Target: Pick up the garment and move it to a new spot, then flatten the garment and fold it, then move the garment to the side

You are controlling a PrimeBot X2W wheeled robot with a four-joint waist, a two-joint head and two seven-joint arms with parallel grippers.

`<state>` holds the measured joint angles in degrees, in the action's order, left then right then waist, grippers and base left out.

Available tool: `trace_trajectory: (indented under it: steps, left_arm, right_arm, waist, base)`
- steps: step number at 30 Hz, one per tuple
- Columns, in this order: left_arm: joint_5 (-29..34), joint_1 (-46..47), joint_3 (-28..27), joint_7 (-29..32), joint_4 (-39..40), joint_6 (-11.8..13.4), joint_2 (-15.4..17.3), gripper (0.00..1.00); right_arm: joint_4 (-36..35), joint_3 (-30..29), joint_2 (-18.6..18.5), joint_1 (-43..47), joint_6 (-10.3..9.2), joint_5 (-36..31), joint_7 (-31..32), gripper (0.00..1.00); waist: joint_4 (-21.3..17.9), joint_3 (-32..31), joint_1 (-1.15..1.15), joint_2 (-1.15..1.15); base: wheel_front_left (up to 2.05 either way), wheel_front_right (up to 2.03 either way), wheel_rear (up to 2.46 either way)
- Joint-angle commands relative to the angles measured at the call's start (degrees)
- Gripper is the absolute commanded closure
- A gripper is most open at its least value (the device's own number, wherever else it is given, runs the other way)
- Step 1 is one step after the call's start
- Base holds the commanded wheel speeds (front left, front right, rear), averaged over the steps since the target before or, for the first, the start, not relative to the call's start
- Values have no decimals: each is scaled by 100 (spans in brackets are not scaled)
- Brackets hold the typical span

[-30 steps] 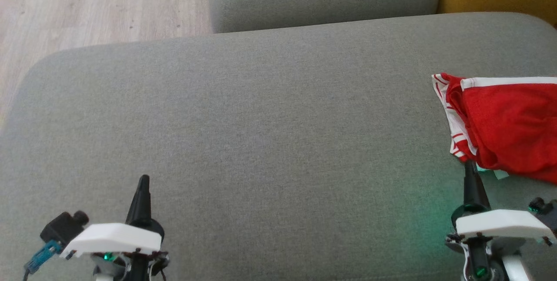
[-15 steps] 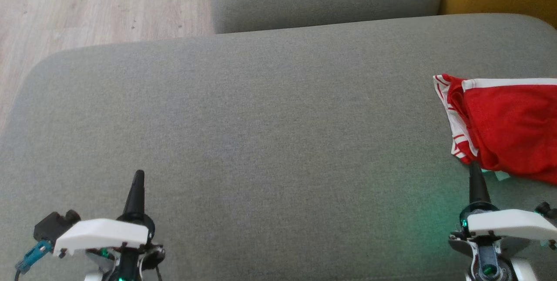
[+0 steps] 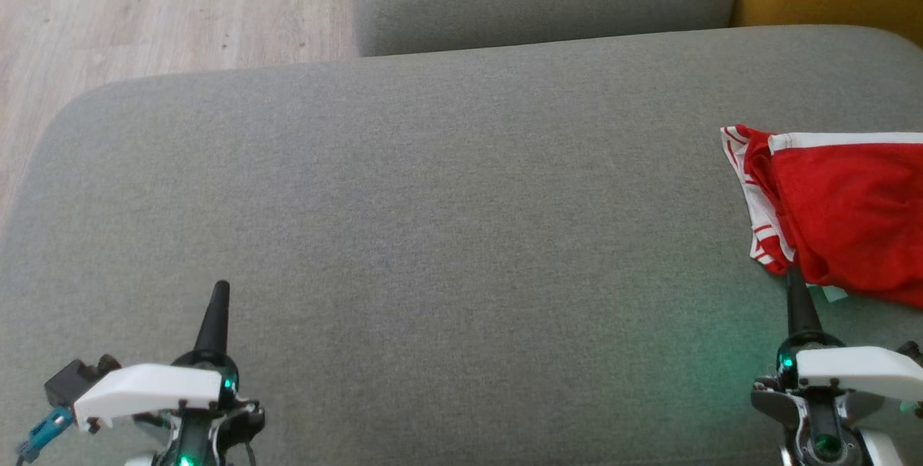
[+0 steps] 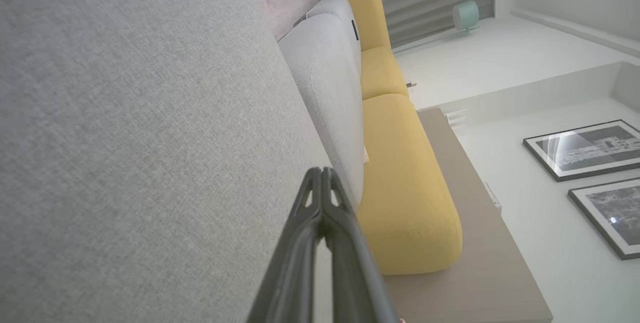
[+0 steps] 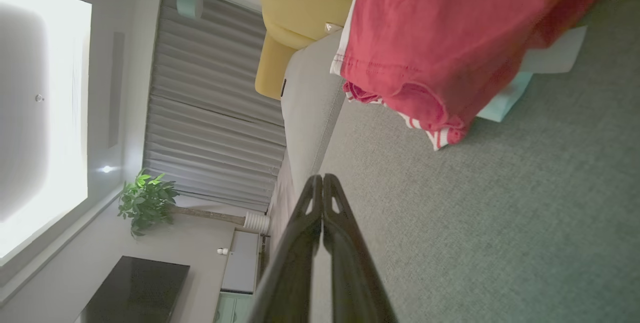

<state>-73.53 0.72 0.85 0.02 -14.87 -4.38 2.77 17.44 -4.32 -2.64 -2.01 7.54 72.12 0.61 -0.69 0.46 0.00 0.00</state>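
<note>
both closed and empty, the left end effector (image 3: 218, 291) idles while the right end effector (image 3: 793, 280) could snag the near hem of the garment (image 3: 844, 213).

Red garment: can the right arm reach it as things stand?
Probably yes. The right gripper, shut, sits just short of the garment, with only bare cushion between them; it must open first.

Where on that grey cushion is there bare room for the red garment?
The cushion is bare from the left pincer across to the red garment. Crowded only at its right edge, by the right pincer.
</note>
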Motion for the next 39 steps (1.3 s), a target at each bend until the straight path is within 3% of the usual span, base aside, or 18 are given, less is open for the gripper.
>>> trace_trajectory:
  steps: [1,31,39]
  left_arm:
    - [-147,364,-213,48,166,-73,87,100]
    - [-1905,534,-619,548,87,-305,89,100]
    - [-1944,539,-640,569,85,-311,82,100]
  right_arm:
    - [-233,54,-66,-336,-4,161,47,100]
    - [-342,-162,-64,-410,-5,1998,533,100]
    - [-344,-173,-60,-413,-5,2043,550,100]
  waist:
    - [3,-1,0,0]
    - [67,-27,0,0]
    - [69,-28,0,0]
  base:
    - [0,0,0]
    - [0,0,0]
    - [0,0,0]
